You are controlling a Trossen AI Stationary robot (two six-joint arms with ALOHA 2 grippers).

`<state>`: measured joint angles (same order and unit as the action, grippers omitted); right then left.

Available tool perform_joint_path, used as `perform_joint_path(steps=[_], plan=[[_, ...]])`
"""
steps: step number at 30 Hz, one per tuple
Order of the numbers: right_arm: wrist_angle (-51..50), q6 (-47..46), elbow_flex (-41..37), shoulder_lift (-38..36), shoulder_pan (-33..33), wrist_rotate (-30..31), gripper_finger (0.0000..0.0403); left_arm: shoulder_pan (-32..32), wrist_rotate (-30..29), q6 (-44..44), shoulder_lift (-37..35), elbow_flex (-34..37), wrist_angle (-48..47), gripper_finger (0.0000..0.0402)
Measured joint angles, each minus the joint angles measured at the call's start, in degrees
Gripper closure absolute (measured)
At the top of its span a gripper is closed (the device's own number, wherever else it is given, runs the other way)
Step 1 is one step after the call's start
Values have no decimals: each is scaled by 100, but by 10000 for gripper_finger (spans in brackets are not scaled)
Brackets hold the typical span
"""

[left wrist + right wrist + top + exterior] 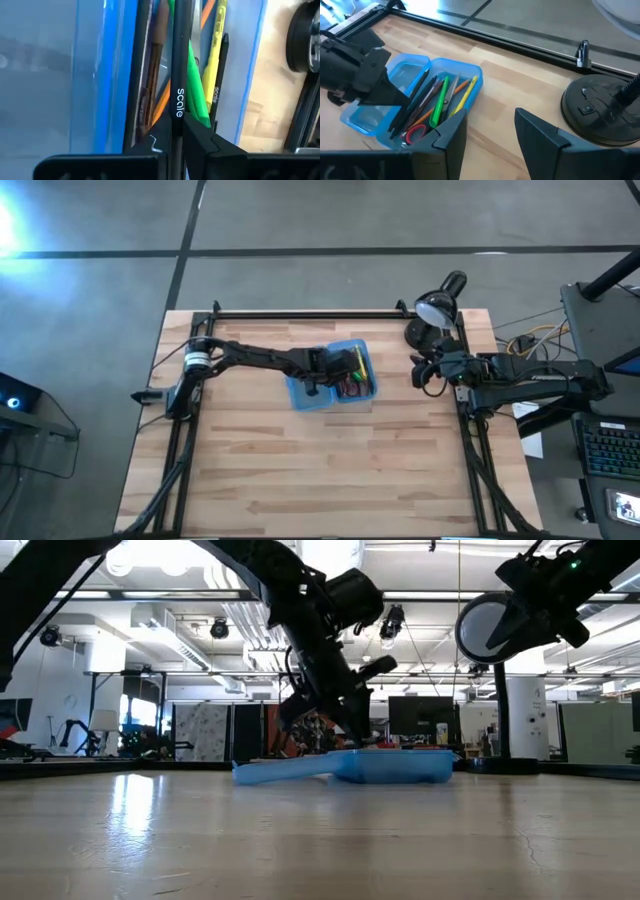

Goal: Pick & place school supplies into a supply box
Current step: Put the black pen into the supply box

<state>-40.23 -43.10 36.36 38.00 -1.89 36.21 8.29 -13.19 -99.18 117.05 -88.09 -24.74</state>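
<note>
Black and thin, a pen [178, 75] printed "scale" is pinched between the fingers of the left tool [176, 137], which hangs over the right half of the supply box [331, 376]. Beneath it in that half lie a green pen [439, 102], a yellow one [466, 94], an orange-brown pencil [461, 86] and red-handled scissors [416, 131]. Farther off, the right tool [490, 125], fingers spread and holding nothing, waits beside the black lamp base [600, 110] at the wooden counter [330, 465] edge.
</note>
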Motion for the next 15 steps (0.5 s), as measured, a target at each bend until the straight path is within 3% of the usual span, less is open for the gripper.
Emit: perform_joint_path(steps=[15], plan=[[0, 22, -3, 9, 0, -7, 248, 33, -71, 382, 0, 46, 246, 351]])
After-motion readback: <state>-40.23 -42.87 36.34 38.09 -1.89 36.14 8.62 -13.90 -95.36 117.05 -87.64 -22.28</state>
